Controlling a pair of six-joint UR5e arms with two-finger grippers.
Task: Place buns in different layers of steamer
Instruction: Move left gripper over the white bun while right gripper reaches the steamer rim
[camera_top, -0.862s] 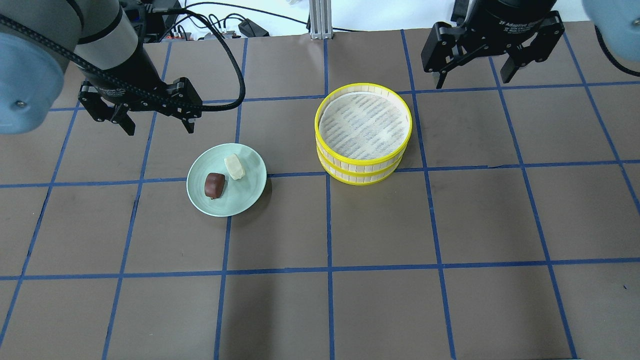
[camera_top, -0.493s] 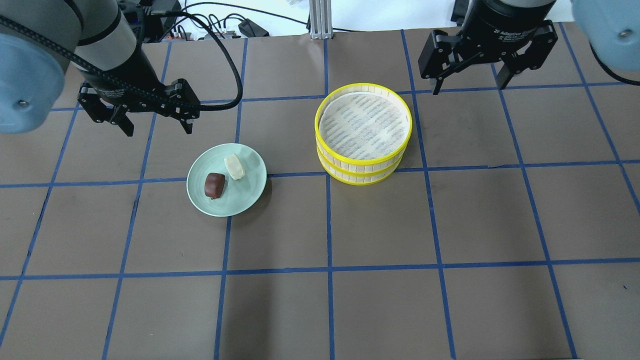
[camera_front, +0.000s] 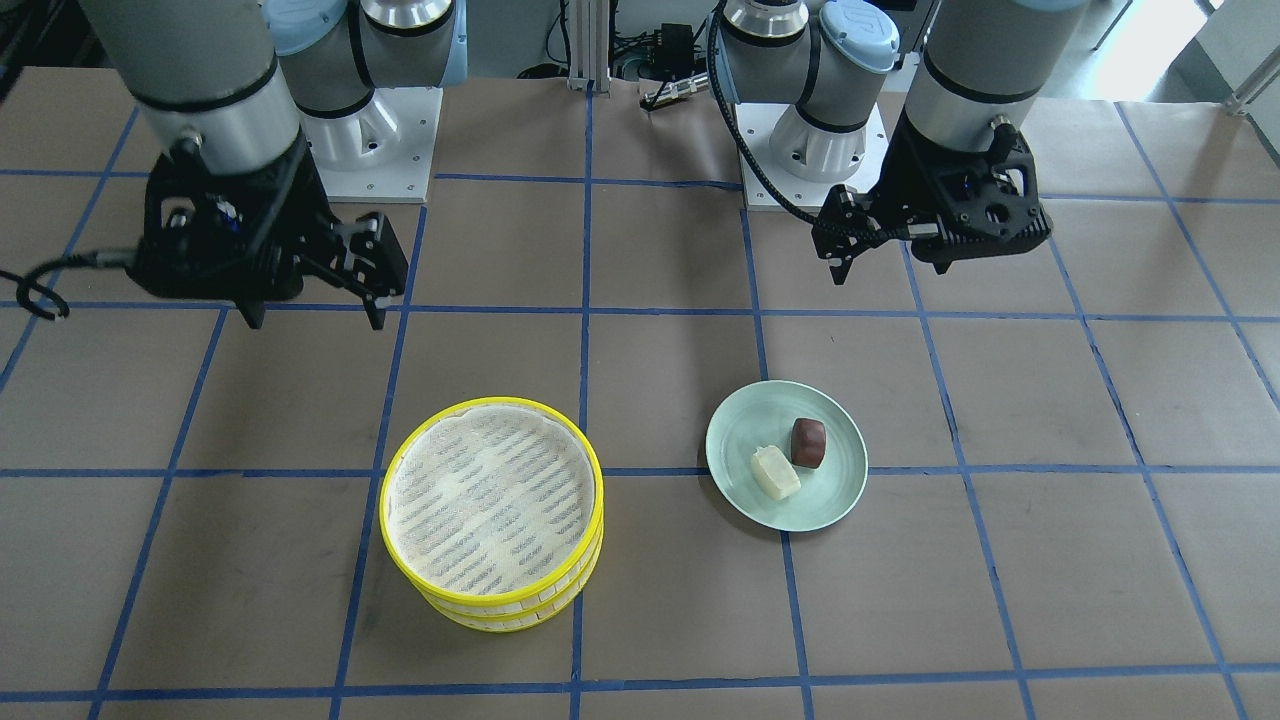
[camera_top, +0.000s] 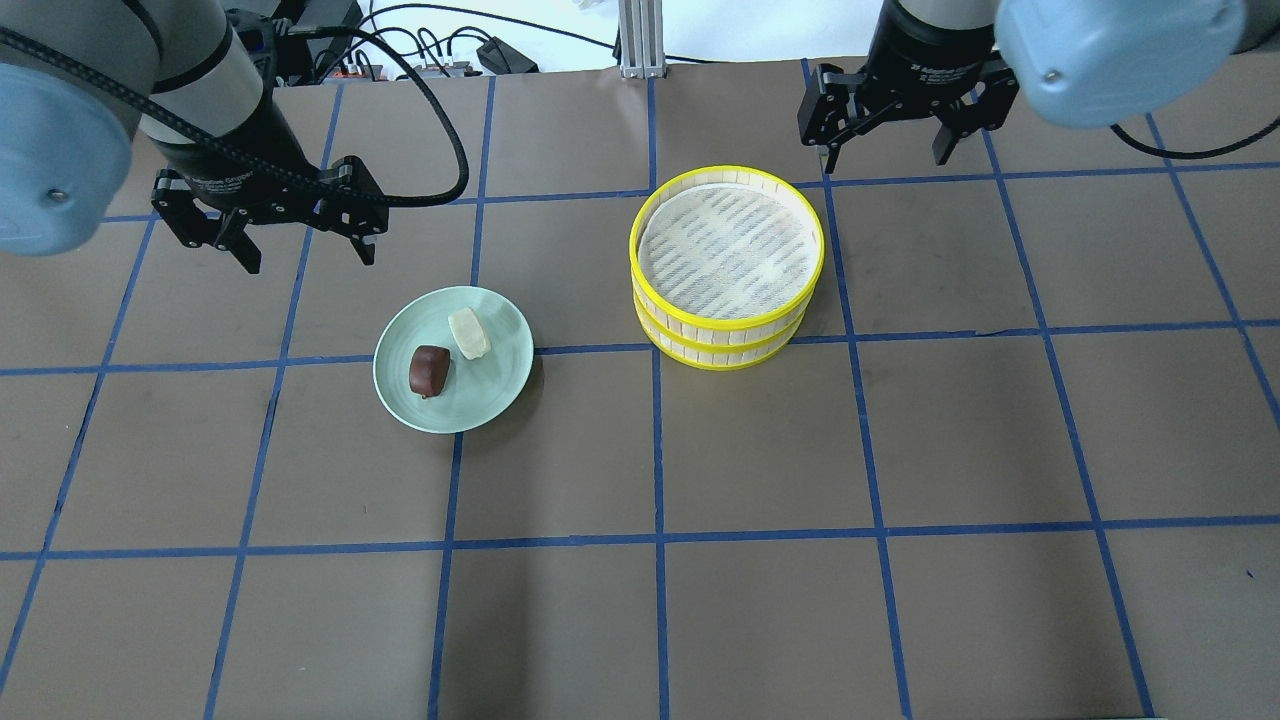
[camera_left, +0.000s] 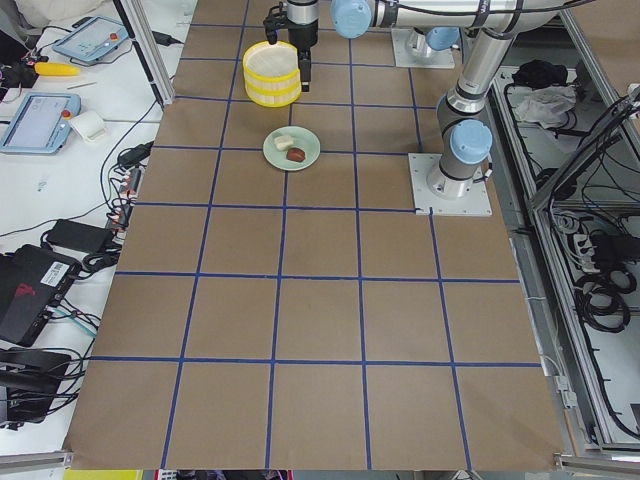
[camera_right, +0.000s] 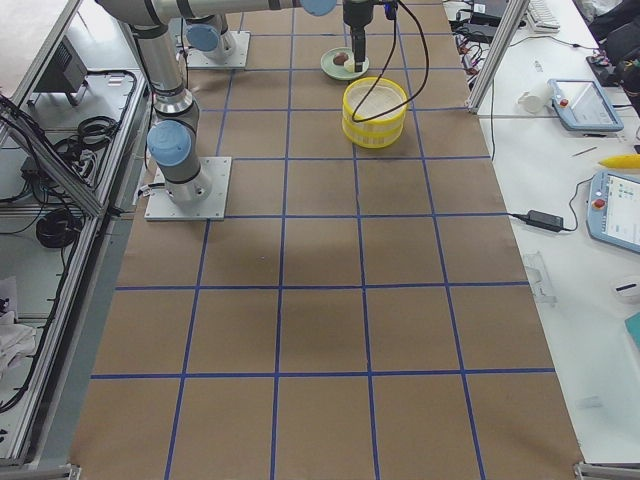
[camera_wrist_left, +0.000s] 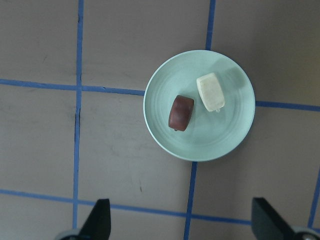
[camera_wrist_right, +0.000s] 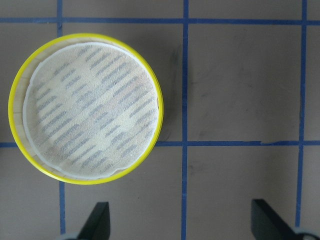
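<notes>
The cream bun (camera_top: 469, 333) and the brown bun (camera_top: 429, 369) lie side by side on the green plate (camera_top: 500, 385), long axes angled to each other. We judge the left pincer (camera_top: 310, 260) the nearer one; it is spread wide, empty, and high up, short of the plate. The right pincer (camera_top: 888, 160), also wide, hovers beside the stacked steamer (camera_top: 727, 338) on the brown desk (camera_top: 760, 450).

Interior of lower tray (camera_top: 720, 356), beneath upper tray (camera_top: 727, 250)
</notes>
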